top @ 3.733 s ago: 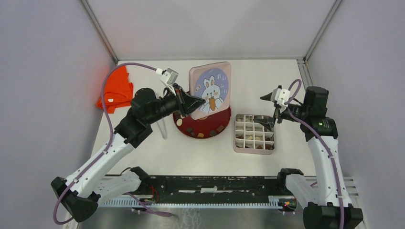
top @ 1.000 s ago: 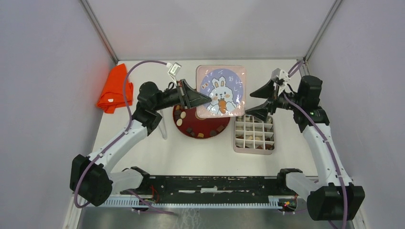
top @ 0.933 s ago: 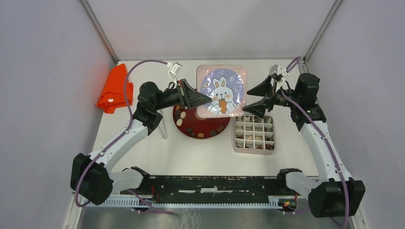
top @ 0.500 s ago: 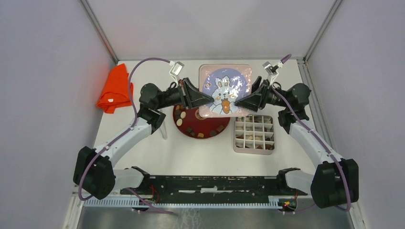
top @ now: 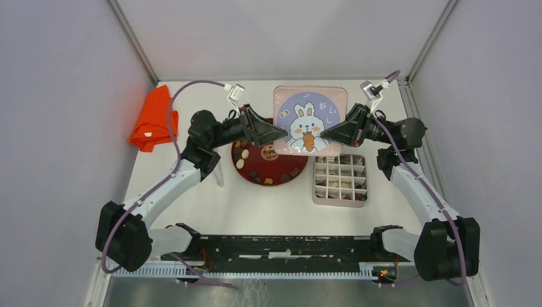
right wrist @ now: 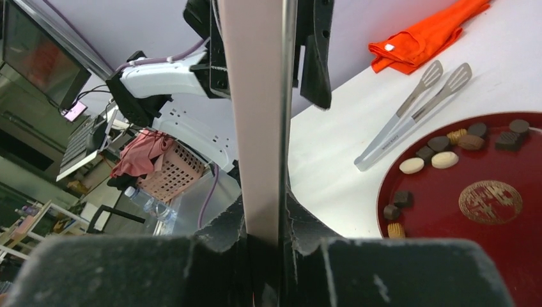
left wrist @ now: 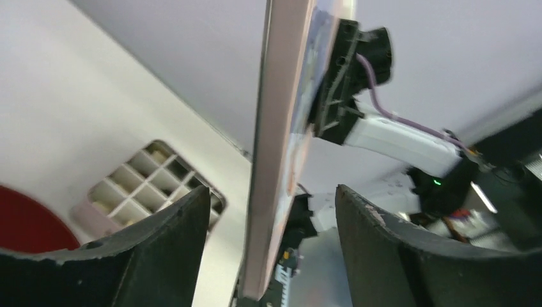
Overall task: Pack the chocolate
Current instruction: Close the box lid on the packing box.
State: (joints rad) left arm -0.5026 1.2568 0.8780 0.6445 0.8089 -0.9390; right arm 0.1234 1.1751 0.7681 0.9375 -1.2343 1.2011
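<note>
Chocolate pieces (top: 245, 153): scattered on red plate (top: 284, 167) at mid-surface; more in the cells of the divided box (top: 315, 184) just right of it, partly filled. Bunny-print lid (top: 310, 121) raised above both, probably to close the divided box. Right tool (top: 327, 133) clenched on lid's right edge, carrying it. Left tool (top: 278, 134) released, fingers spread astride the left edge: apparently a handover.

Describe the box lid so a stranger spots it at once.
Start at the red plate mid-table; right of it lies a pink divided box. The lid hangs above their far edges, its right edge clamped in the right gripper. It alone bears a white rabbit holding a carrot on a lilac circle.
</note>
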